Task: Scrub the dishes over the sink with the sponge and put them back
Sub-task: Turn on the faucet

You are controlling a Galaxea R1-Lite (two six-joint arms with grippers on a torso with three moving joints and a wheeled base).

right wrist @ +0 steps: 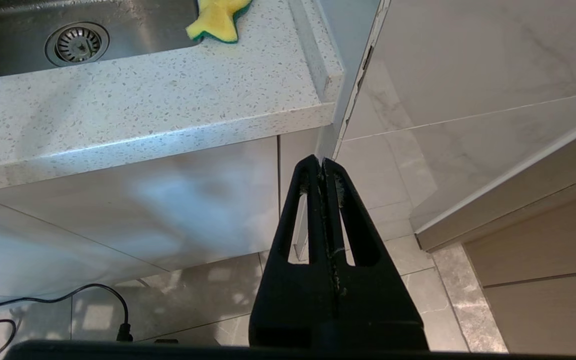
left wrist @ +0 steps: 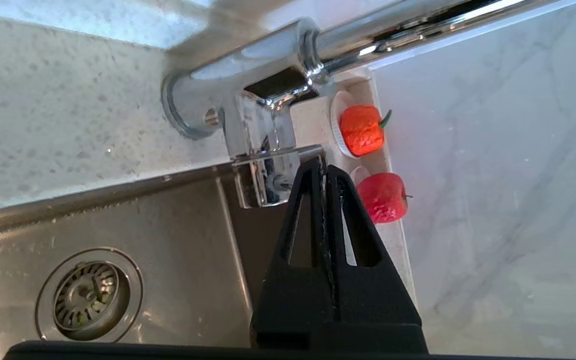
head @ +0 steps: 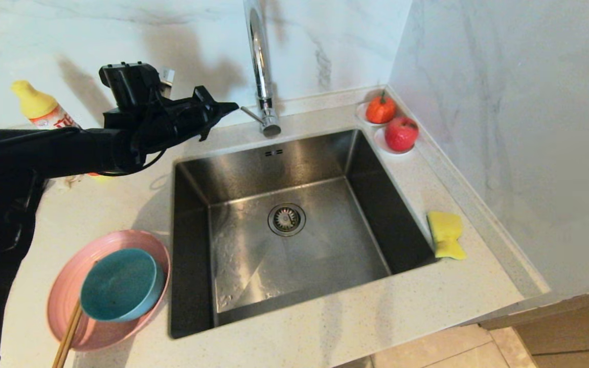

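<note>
A pink plate point(head: 64, 286) lies on the counter left of the sink point(head: 294, 168), with a teal bowl point(head: 120, 283) in it. The yellow sponge point(head: 446, 235) rests on the counter right of the sink and shows again in the right wrist view as a yellow sponge point(right wrist: 218, 20) with a green underside. My left gripper point(head: 233, 107) is shut and empty, raised over the counter behind the sink's left corner, pointing at the tap lever point(head: 251, 113). In the left wrist view the gripper point(left wrist: 324, 167) sits just short of the tap's base point(left wrist: 263, 150). My right gripper point(right wrist: 321, 161) hangs shut in front of the counter edge, above counter height.
Wooden chopsticks point(head: 69, 332) lean on the plate. A yellow-capped detergent bottle point(head: 44, 110) stands behind my left arm. A tall chrome tap point(head: 259, 61) rises behind the sink. Two red-orange fruits point(head: 391, 122) sit in the back right corner by the marble wall.
</note>
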